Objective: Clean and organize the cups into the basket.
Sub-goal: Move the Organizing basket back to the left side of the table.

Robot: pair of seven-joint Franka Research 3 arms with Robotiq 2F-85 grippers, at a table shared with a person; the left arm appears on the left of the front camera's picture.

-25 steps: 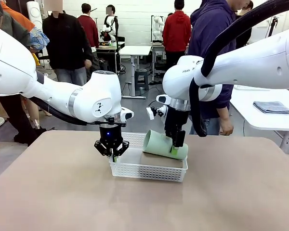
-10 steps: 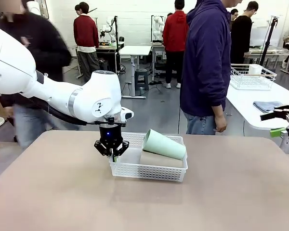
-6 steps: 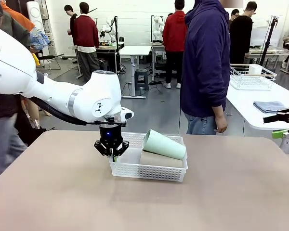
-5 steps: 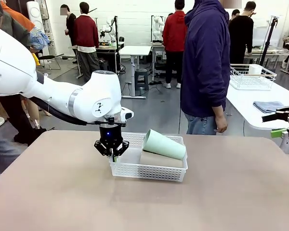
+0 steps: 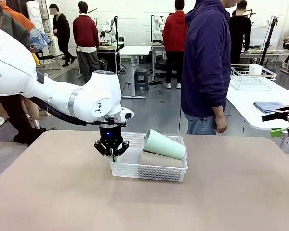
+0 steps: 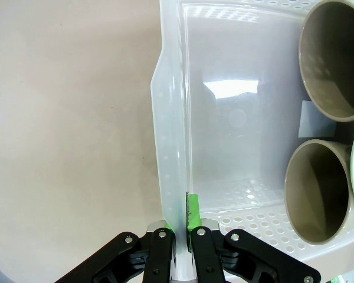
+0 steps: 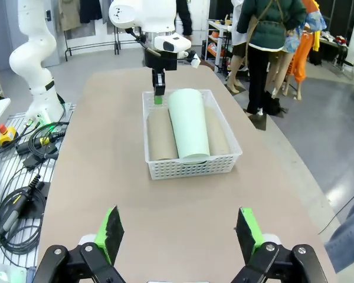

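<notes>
- The right pincer has drawn back to the far right edge, off the tabletop. A moment earlier it stood over the basket with the mint green cup between its fingers.
- Its jaws now stand wide apart and carry nothing; in the right wrist view the two green pads are well separated, with only the tabletop between them.
- The mint green cup now lies on its side in the basket, resting on top of the two tan-brown cups, along the gap between them.
- The left pincer has not moved. It is fully closed on the left wall of the basket, pinching the rim between its fingers.
- All three cups are now in the basket, so I judge the placing is done. What remains is probably for the left pincer to let go of the rim.
- The green cup sits high, not flat on the floor of the basket, so it could roll if the basket is disturbed.
</notes>
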